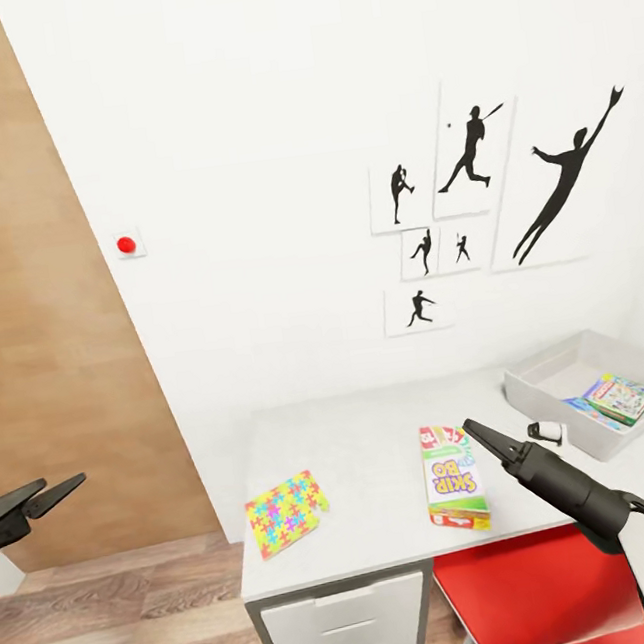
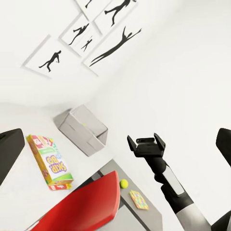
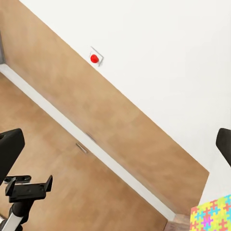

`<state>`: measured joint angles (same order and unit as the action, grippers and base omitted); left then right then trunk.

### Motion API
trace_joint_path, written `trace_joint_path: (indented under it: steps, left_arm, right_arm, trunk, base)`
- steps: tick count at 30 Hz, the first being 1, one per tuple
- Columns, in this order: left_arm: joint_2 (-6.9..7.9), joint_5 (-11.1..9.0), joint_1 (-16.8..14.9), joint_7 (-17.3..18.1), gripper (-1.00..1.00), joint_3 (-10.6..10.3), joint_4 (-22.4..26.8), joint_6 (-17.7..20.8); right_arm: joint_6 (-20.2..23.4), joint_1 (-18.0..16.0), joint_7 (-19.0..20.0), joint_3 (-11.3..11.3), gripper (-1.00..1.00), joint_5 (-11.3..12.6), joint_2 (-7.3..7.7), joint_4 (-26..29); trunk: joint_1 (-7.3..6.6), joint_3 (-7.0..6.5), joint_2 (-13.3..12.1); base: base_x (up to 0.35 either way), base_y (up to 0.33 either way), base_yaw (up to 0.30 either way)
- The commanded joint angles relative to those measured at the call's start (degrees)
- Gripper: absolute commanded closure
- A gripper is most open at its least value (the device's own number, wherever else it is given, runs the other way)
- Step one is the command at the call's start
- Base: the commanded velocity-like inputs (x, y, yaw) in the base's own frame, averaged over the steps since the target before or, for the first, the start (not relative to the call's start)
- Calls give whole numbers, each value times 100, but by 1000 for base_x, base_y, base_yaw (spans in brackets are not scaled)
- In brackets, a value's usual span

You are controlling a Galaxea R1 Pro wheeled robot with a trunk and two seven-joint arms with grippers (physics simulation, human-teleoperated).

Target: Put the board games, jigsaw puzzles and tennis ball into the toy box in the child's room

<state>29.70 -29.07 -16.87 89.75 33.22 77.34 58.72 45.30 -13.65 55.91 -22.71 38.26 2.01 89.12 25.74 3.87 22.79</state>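
Table (image 1: 365, 427): pale desk against white wall, white drawers (image 1: 343, 617) below front edge.
Jigsaw puzzle (image 1: 286, 511): flat, near front left corner.
SKIP BO board game (image 1: 453, 476): flat, mid-table near front edge.
Toy box (image 1: 530, 377): grey tray at right end; printed board game (image 1: 622, 398) inside.
Tennis ball (image 2: 124, 183) and second puzzle (image 2: 138, 199): on lower dark side unit (image 2: 149, 219).
Right gripper (image 1: 473, 430): above SKIP BO box, jaws spread, empty.
Left gripper (image 1: 65, 487): off table's left over wood floor (image 1: 118, 629), parted, empty.
Red chair (image 1: 537, 593): under front edge.
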Motion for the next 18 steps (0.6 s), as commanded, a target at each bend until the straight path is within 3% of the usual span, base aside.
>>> trace_joint_path:
  steps: [1,6,18]
  left_arm:
    - [1,7,-5,25,-100,0,0,59]
    - [1,7,-7,25,-100,0,0,60]
    - [1,23,-9,25,-100,-17,-4,61]
  right_arm:
    - [31,-6,4,-1,-100,15,1,0]
    - [31,-6,0,2,-100,15,-5,0]
    - [31,-6,-17,19,-100,3,-7,0]
  trunk:
    - [4,13,13]
    - [4,13,13]
    - [4,13,13]
  base:
    - [9,16,1]
    - [4,98,0]
    - [0,253,0]
